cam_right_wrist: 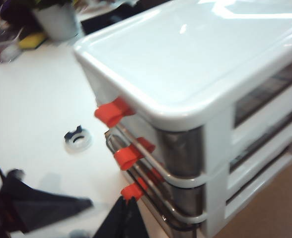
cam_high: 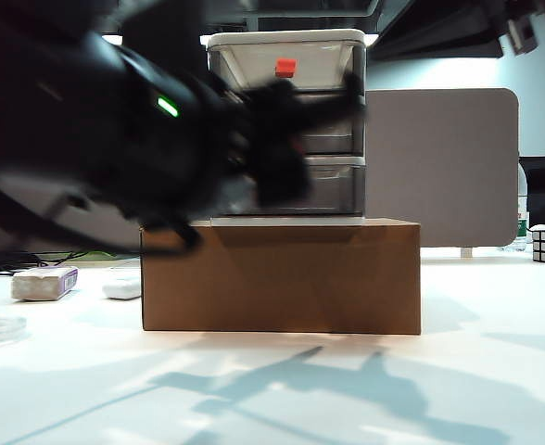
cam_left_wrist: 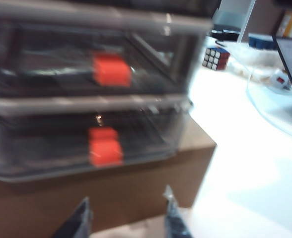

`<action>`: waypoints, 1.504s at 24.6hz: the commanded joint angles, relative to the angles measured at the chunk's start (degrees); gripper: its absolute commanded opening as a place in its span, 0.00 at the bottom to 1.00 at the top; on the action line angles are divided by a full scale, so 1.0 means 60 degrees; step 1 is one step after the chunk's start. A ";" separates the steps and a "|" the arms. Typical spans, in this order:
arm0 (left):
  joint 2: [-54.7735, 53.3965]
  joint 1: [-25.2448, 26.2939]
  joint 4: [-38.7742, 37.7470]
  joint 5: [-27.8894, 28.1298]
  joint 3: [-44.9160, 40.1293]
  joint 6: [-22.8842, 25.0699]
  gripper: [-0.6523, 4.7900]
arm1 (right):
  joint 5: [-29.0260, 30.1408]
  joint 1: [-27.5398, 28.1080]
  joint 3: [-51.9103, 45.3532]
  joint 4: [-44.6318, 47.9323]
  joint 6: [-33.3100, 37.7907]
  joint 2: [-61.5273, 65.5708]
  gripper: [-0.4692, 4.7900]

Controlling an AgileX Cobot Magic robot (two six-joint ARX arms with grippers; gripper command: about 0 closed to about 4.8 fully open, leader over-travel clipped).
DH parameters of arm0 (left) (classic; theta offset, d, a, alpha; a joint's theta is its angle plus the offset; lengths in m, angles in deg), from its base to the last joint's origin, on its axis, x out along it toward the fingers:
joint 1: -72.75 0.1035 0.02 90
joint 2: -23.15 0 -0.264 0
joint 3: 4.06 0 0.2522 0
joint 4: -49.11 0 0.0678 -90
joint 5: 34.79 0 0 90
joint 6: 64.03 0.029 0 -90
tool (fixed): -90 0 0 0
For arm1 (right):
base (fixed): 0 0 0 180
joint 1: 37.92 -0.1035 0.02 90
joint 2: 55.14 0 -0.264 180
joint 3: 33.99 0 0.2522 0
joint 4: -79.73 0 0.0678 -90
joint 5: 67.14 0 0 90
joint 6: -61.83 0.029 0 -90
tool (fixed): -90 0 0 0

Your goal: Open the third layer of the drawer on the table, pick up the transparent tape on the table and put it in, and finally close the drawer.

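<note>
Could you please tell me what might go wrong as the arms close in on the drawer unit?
1. The drawer stands unfixed on a cardboard box; a hard pull on the third layer might drag the unit off.
2. The handles are stacked closely; the left pincer, jaws apart in front of the lowest handle, could catch the middle one.
3. The transparent tape lies apart on the table, needing a separate reach.
</note>
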 commanded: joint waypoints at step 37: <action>-0.1625 0.0452 0.0131 0.2131 0.1974 0.1639 0.38 | 0.0448 -0.0466 0.0153 0.0011 -0.0831 0.0240 0.08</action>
